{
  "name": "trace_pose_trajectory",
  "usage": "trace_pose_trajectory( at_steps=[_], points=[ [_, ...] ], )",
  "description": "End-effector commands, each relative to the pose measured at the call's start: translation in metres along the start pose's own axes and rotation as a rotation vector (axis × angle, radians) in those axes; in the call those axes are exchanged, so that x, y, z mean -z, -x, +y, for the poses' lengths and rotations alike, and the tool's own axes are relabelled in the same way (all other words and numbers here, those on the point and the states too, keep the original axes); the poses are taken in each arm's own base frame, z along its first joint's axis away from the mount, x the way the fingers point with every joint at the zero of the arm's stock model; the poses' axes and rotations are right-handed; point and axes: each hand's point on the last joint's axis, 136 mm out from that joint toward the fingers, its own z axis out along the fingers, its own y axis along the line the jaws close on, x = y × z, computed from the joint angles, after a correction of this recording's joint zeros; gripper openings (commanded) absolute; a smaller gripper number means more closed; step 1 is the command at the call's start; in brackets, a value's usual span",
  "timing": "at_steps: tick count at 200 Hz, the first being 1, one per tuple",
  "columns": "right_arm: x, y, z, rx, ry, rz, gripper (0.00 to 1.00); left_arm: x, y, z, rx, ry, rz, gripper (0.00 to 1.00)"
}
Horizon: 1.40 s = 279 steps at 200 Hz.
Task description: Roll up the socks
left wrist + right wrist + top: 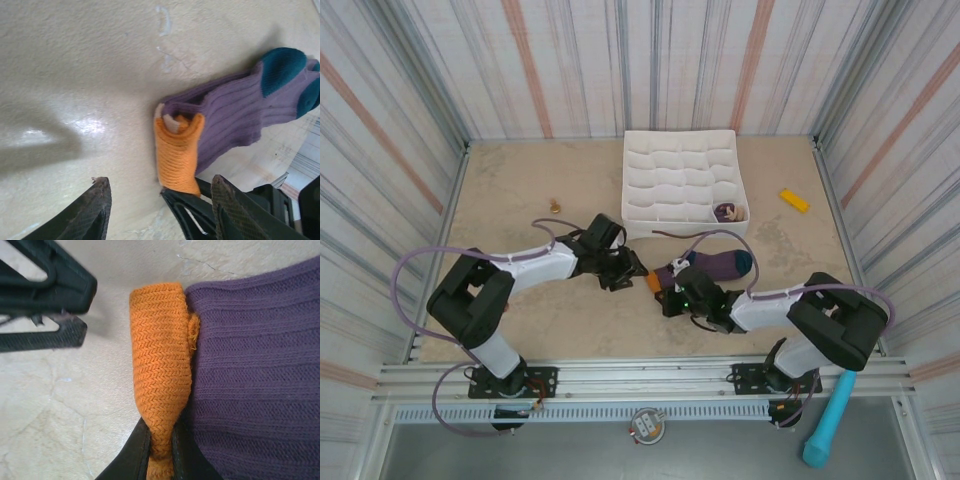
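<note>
While the right claw (161, 452) clenches the socks (720, 264) by their folded-over orange cuffs (160, 370), we see the left claw (633, 272) released, its fingers spread wide just beside that orange end and gripping nothing. The purple socks lie stacked flat on the desk (520, 200) between the two arms, cuffs toward the left arm, teal heels toward the right. Just beyond them stands the white tray (680, 180), a small dark item in one near-right compartment.
</note>
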Motion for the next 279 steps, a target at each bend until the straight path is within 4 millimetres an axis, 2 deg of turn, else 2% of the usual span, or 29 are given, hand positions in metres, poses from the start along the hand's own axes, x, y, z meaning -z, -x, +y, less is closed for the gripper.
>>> trace_pose_trajectory(
  at_steps=[1,34,82,135,199,279],
  points=[
    [0.003,-0.045,-0.017,-0.137,0.014,0.174,0.00,0.005,0.002,-0.007,-0.044,-0.042,-0.046,0.54],
    [0.007,-0.044,-0.024,-0.276,0.069,0.185,0.00,0.002,0.000,-0.011,-0.081,-0.076,-0.064,0.49],
    [0.007,-0.040,-0.031,-0.440,0.138,0.211,0.00,-0.006,-0.001,-0.017,-0.127,-0.117,-0.080,0.48],
    [0.009,-0.036,-0.041,-0.586,0.165,0.219,0.00,-0.018,-0.004,-0.014,-0.133,-0.130,-0.080,0.46],
    [0.002,-0.033,-0.047,-0.700,0.211,0.233,0.00,-0.032,-0.004,-0.014,-0.137,-0.109,-0.062,0.41],
    [-0.001,-0.035,-0.050,-0.719,0.236,0.230,0.00,-0.049,0.000,-0.006,-0.122,-0.063,-0.063,0.39]
  ],
)
